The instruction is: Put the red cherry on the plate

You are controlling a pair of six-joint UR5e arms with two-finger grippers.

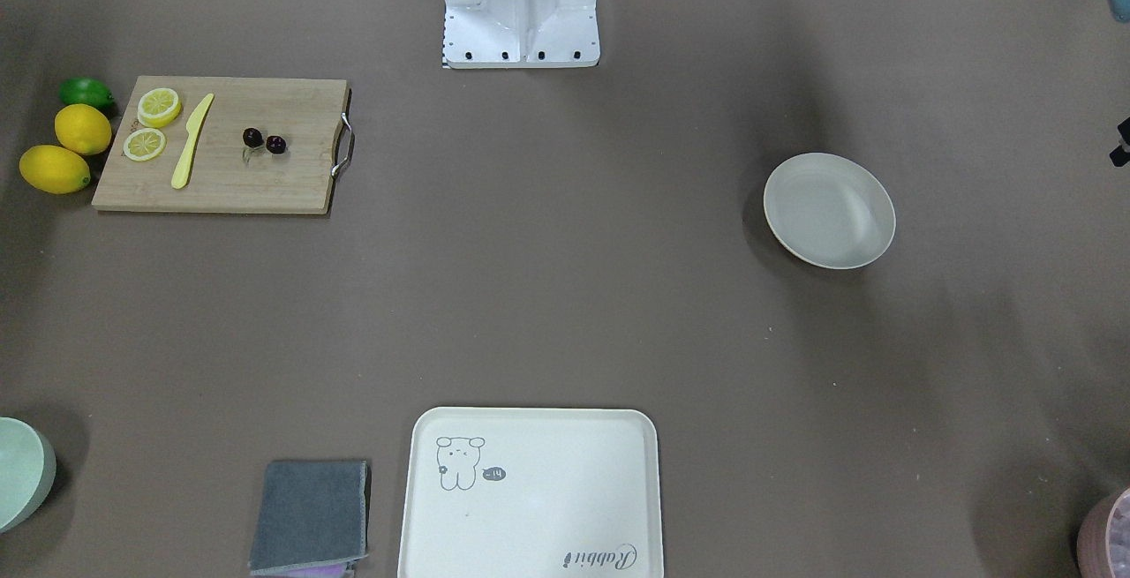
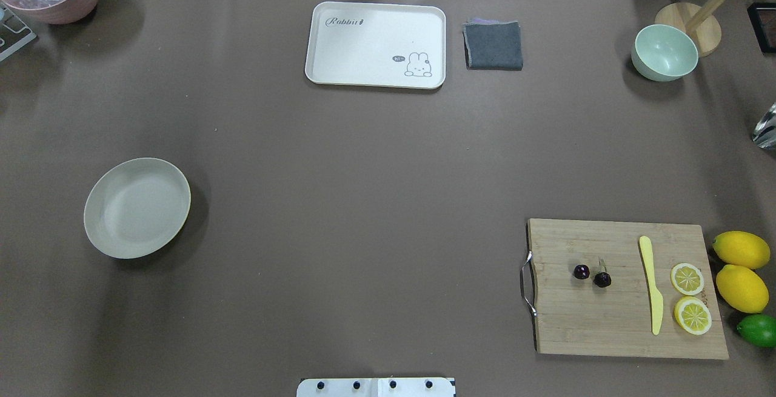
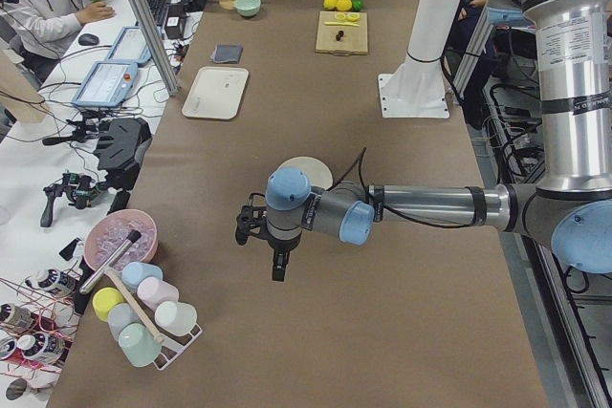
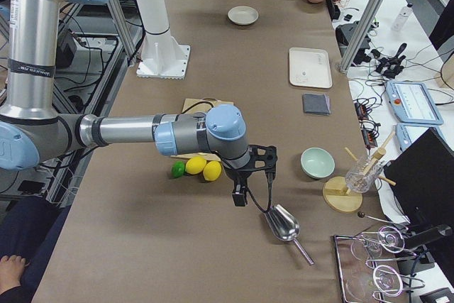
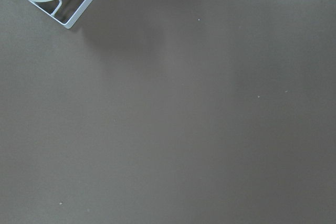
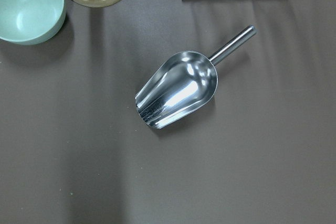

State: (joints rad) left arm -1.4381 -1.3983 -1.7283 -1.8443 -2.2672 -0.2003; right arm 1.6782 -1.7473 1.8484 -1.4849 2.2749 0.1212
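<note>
The red cherry (image 1: 265, 140) (image 2: 592, 275), a joined pair of tiny dark fruits, lies mid-way along the wooden cutting board (image 2: 624, 288) on the robot's right. Across the table, on the robot's left, the cream plate (image 1: 830, 210) (image 2: 137, 207) sits with nothing in it. Only the side views show the grippers. My left gripper (image 3: 247, 226) hovers beyond the plate, over bare table near a cup rack. Out past the lemons, my right gripper (image 4: 268, 160) hangs above a metal scoop (image 6: 178, 90). I cannot tell whether either gripper is open or shut.
The board also carries a yellow knife (image 2: 651, 283) and two lemon slices (image 2: 687, 279), with lemons (image 2: 741, 250) and a lime (image 2: 758, 330) beside it. On the far side are a cream tray (image 2: 376, 45), grey cloth (image 2: 493, 45) and green bowl (image 2: 664, 53). A person sits at a desk (image 3: 48, 7).
</note>
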